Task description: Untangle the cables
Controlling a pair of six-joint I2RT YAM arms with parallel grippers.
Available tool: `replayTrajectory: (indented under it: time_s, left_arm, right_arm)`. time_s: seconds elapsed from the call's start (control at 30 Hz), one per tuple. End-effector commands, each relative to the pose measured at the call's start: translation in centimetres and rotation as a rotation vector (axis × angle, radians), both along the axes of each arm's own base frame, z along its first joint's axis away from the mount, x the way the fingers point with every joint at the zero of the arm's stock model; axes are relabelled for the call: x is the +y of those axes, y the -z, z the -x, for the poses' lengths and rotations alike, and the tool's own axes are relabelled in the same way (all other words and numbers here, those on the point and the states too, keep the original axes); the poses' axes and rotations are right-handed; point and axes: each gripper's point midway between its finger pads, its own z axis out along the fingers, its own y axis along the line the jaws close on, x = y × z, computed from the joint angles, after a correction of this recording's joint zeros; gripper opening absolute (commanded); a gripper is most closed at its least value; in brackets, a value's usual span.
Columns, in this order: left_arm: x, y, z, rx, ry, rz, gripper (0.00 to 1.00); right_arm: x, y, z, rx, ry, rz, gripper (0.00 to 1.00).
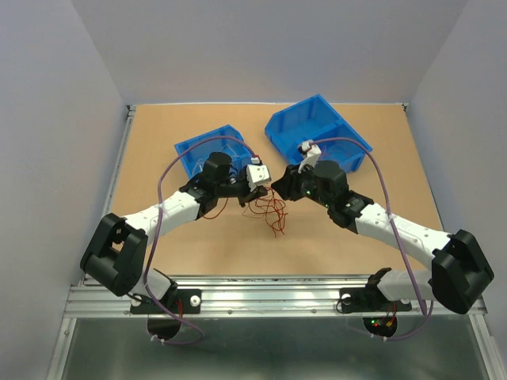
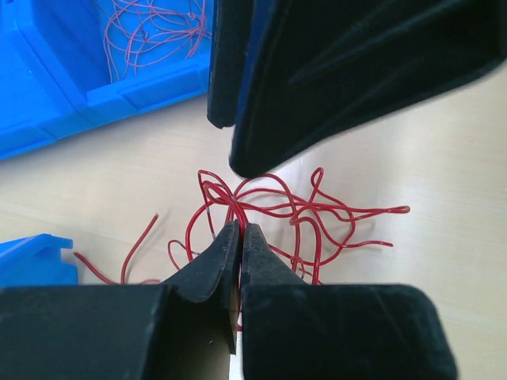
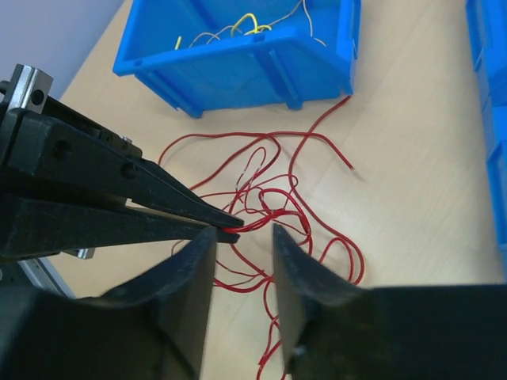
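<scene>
Cables (image 3: 265,198) hung as a loose snarl of thin red wire above the tan, wood-grained table (image 1: 348,245), between the two wrists and just in front of the bins. The strands were glossy and springy, looping over one another in open curls, with several free ends poking out to the sides. I saw the left gripper (image 2: 241,229) pinched on one red strand at the near edge of the tangle. Its matte black, wedge-shaped fingers were pressed together at the tips with the wire caught between them and lifted well off the wood. The right gripper (image 3: 242,231) stood spread, its two smooth black fingers parted on either side of the left one's tips and the held strand. I could not make out either finger touching the wire, and the rest of the snarl hung just beyond them. A blue bin (image 3: 238,67) of moulded, ribbed plastic sat past the tangle, holding a few yellow and pale wires. One long red end reached almost to its wall. The other blue bin (image 2: 119,95) held faint reddish curls.
</scene>
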Motion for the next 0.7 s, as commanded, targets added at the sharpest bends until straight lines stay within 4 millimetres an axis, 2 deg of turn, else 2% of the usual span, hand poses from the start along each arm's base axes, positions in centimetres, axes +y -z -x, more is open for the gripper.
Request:
replayTrajectory:
  time_s: [0.0,0.1,0.27,0.43,0.67]
  left_arm:
    - [-0.4,-2.1,-0.1,-0.068,0.015,0.042,0.02]
    - [-0.5,-2.0,0.0,-0.066,0.019,0.04,0.0]
    - [-0.6,-2.0,0.4,-0.075,0.034,0.038,0.0]
    - [-0.8,-2.1,1.0,-0.089,0.052,0.037,0.0]
    - [-0.9,-2.3,1.5,-0.106,0.067,0.037,0.0]
  right_arm:
    - [1.0,-2.5,-0.4,-0.051,-0.035,-0.053,0.46]
    - [1.3,-1.9,-0.6,-0.032,-0.04,-0.053,0.53]
    - [1.6,-1.2,-0.9,-0.013,-0.038,-0.048,0.58]
    - [1.7,-0.6,-1.2,0.003,-0.023,-0.042,0.57]
    - [1.6,-0.4,-1.4,0.011,-0.007,-0.043,0.49]
